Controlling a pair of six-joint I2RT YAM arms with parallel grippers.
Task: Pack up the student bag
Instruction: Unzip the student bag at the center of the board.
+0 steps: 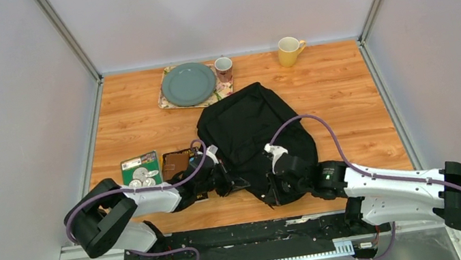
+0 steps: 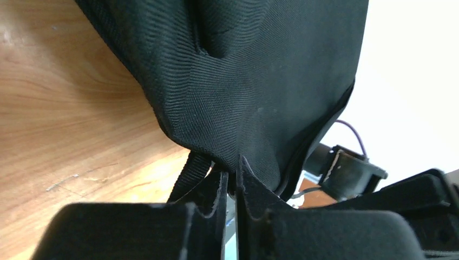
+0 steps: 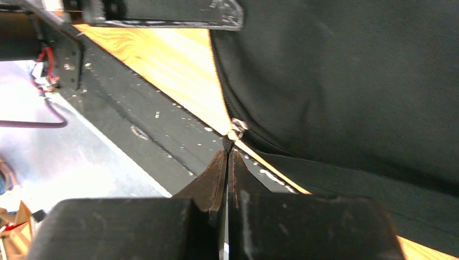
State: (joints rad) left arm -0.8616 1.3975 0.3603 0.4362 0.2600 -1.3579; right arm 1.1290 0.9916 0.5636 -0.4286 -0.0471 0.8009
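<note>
The student bag, a large black fabric backpack, lies in the middle of the table with its rounded end towards me. My left gripper is at the bag's near left edge. In the left wrist view it is shut on a fold of the bag's fabric, next to a strap. My right gripper is at the bag's near edge. In the right wrist view it is shut on the zipper pull of the bag.
A green card of round discs and a brown wallet lie left of the bag. At the back stand a teal plate on a placemat, a small cup and a yellow mug. The table's near edge rail is just below both grippers.
</note>
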